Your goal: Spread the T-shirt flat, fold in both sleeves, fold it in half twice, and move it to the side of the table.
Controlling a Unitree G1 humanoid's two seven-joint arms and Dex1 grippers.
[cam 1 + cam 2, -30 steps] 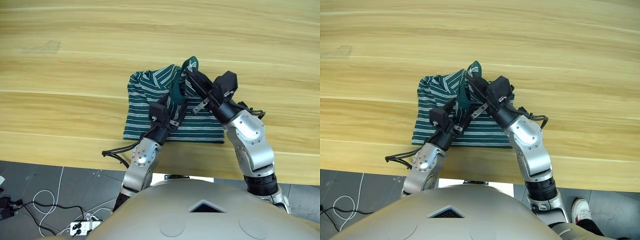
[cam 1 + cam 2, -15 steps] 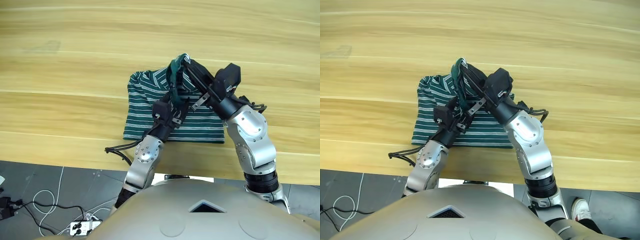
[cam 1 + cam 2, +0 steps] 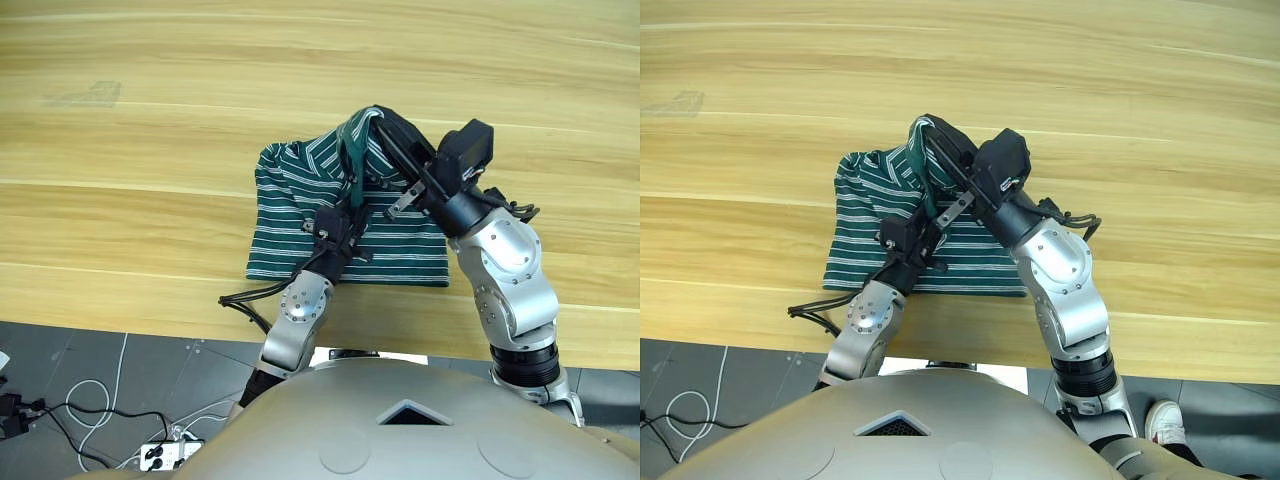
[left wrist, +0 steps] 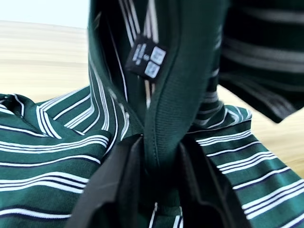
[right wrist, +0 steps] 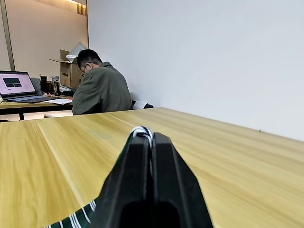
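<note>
T-shirt (image 3: 300, 215): green with white stripes, bunched into a rough square on the worktop (image 3: 150, 130), close to the worktop's near edge. It is not spread flat, and creases and doubled layers are seen along its far side.

Neck band (image 3: 350, 160) is raised off the heap and drawn into a taut strip between both tools. Label (image 4: 146, 59) is seen inside the band, so the collar opening is the part being held.

Left tool (image 4: 159, 156) is closing on the band's lower end, low over the cloth and nearer the worktop's near edge. It is judged to be taking hold of the band, to pull it open next.

Right tool (image 5: 151, 137) is closed on the band's upper end, with a sliver of striped edge pinched between the fingertips. It is held above the worktop, farther from the near edge.

Step is judged to be spreading, early in the task. Sleeves cannot be made out.

Risk: only the band is gripped, so the rib may be stretched or slipped free without the body being opened.
</note>
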